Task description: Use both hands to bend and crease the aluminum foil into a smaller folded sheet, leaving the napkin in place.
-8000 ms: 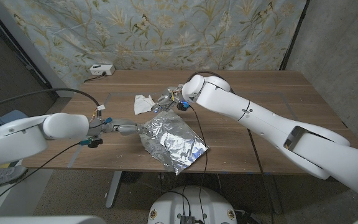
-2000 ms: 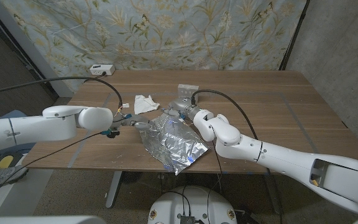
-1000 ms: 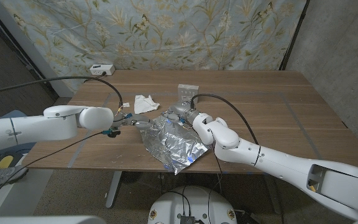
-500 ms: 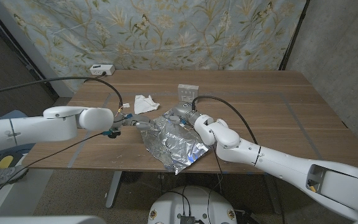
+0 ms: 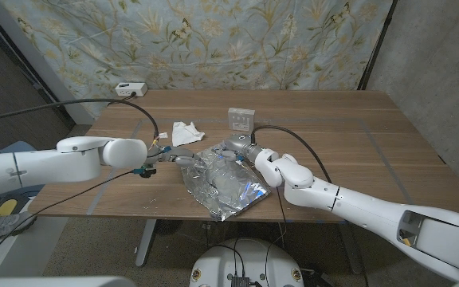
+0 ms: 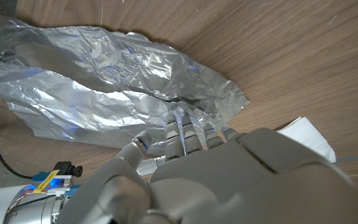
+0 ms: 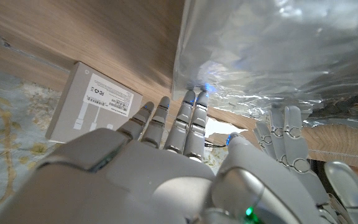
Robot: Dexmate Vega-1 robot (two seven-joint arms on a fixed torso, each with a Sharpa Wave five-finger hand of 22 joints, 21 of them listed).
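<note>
Head view: foil point(image 5: 221, 179) sprawls crumpled near the table's point(image 5: 373, 135) middle, napkin point(image 5: 185, 131) at its eleven o'clock.
Right hand point(image 5: 236, 148) and left hand point(image 5: 178, 159) touch its far edge, fingers extended together; ideally both lift evenly, creasing without nudging the napkin.

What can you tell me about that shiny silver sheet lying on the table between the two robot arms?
It is a sheet of aluminum foil, silvery, heavily crinkled and partly doubled over, lying near the wooden table's front edge with one corner pointing toward the robot. It catches bluish glints. The left robot hand touches its left edge with its fingertips, and the right robot hand meets its far edge. A crumpled white napkin lies apart, just behind it.
</note>
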